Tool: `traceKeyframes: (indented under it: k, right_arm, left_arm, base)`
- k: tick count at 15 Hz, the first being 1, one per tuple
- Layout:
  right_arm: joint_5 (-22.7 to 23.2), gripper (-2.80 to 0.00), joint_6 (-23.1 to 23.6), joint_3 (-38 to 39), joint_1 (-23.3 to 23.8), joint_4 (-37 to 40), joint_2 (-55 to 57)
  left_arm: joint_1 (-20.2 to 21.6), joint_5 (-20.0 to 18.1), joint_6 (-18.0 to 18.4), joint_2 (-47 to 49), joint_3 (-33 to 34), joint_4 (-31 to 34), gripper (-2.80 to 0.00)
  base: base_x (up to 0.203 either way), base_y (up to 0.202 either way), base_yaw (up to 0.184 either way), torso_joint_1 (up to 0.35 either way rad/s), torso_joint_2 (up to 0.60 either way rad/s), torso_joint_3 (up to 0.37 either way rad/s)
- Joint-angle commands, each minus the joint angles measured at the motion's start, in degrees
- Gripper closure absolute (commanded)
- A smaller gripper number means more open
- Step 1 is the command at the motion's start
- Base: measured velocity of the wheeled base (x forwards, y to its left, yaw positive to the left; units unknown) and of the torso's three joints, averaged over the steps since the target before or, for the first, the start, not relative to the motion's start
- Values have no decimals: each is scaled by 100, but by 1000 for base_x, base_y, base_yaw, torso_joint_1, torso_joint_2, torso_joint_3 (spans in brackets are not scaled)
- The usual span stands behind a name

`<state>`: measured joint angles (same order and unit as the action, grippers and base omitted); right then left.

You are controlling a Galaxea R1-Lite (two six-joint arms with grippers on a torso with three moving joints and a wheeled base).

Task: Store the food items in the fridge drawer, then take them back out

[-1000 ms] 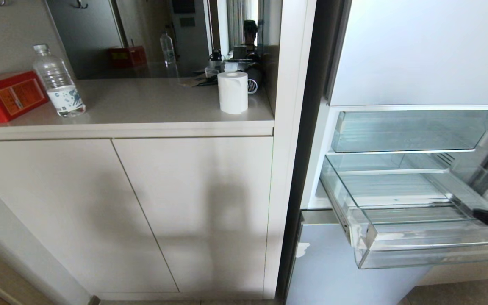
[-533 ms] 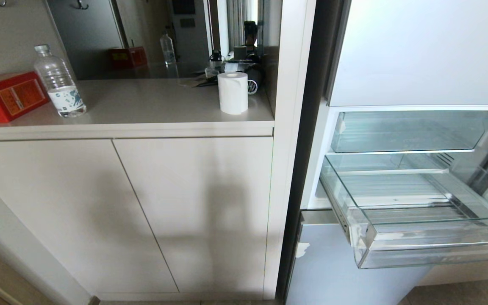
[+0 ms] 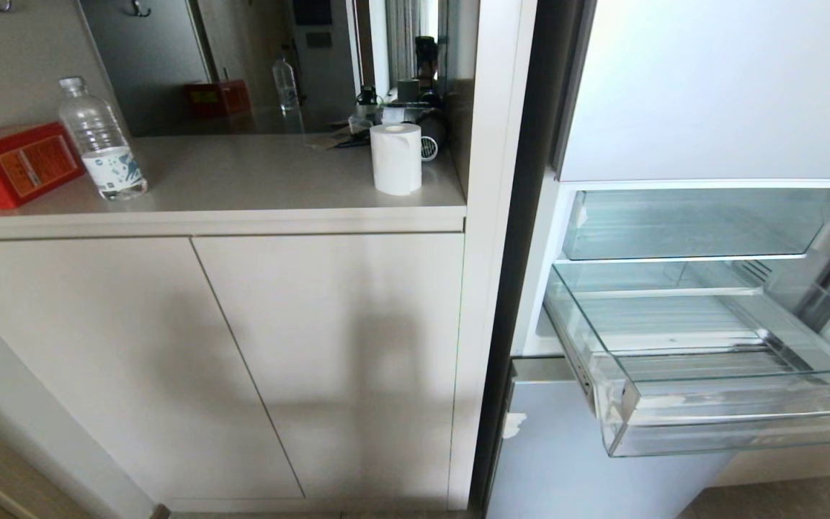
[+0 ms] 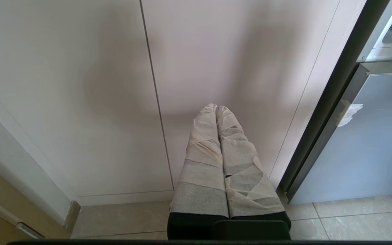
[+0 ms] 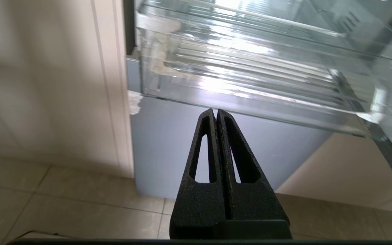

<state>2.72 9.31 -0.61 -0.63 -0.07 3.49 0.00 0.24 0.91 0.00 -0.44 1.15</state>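
The fridge drawer (image 3: 710, 375) stands pulled out, ready for loading; below it the right gripper (image 5: 216, 114), fingers pressed together, carries nothing.

I see a water bottle (image 3: 101, 140) beside a red box (image 3: 11, 164), white paper roll (image 3: 395, 158) on beige countertop (image 3: 242, 180), cabinet doors (image 3: 206, 360) below, tiled floor (image 4: 352, 217)

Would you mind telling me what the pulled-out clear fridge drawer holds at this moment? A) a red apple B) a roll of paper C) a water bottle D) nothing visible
D: the fridge drawer shows only its bare ribbed floor in the head view and the right wrist view, while the water bottle and the paper roll stand on the counter to the left.
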Motion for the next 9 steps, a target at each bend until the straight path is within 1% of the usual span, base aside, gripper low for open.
traceKeyframes:
  k: [1, 9]
  right_arm:
    - [-43, 0, -17, 69, 45, 33, -358]
    - [-54, 0, -105, 69, 45, 33, -358]
  left_arm:
    - [0, 2, -3, 9, 0, 0, 0]
    - [0, 2, -3, 9, 0, 0, 0]
  base:
    - [0, 0, 0, 0, 0, 0]
    - [0, 0, 0, 0, 0, 0]
